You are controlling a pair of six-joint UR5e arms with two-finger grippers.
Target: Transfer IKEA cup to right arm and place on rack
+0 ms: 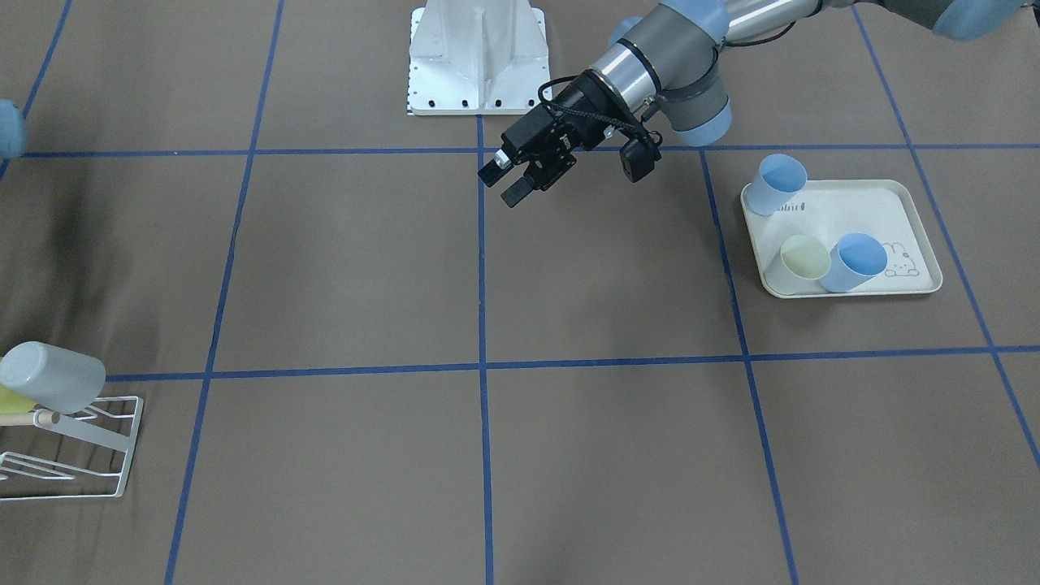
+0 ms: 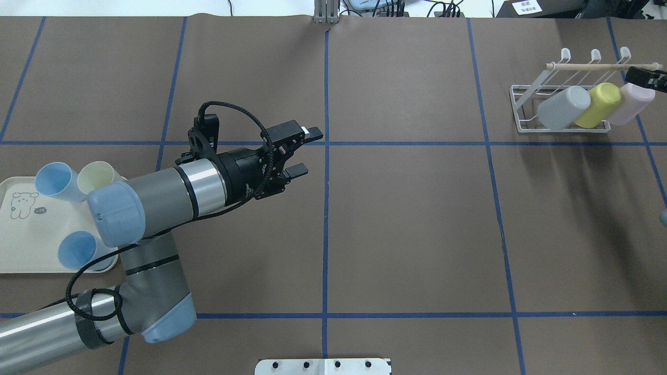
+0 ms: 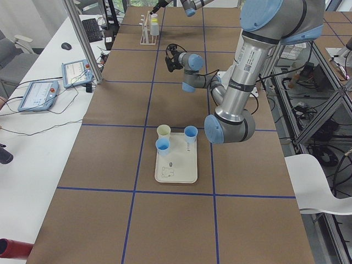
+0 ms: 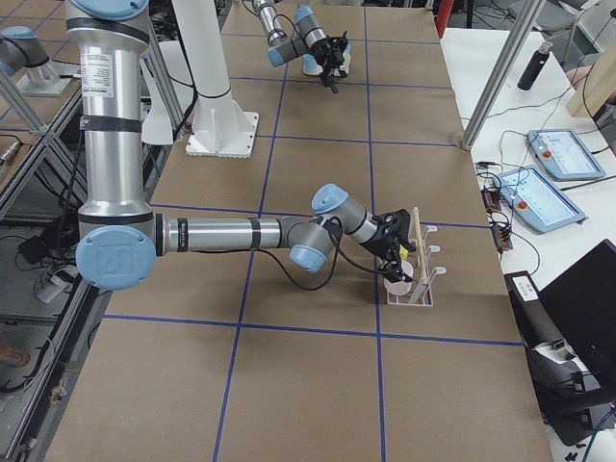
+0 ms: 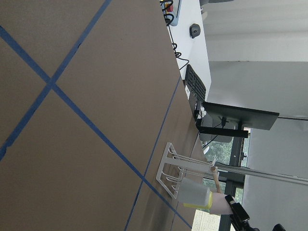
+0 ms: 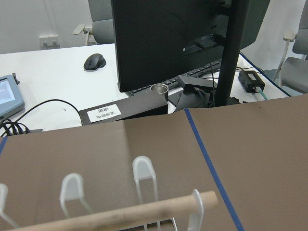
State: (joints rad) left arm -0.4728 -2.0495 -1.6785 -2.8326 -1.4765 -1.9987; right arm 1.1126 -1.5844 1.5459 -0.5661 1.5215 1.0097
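The white wire rack [image 2: 526, 112] with its wooden rod [image 2: 589, 66] stands at the far right. A grey cup [image 2: 563, 108], a yellow cup [image 2: 599, 104] and a pale pink cup [image 2: 630, 103] lie on it. My right gripper [image 2: 638, 78] is just above the pink cup at the view's edge; I cannot tell whether it is open or touches the cup. It also shows in the exterior right view [image 4: 399, 262]. My left gripper [image 2: 305, 151] is open and empty, held above the table's middle, and shows in the front view [image 1: 508, 183].
A cream rabbit-print tray [image 2: 26, 250] at the left holds two blue cups [image 2: 52, 179] [image 2: 78, 249] and a pale yellow cup [image 2: 96, 174]. The left arm's elbow hangs beside the tray. The white robot base [image 1: 475, 57] stands at the near edge.
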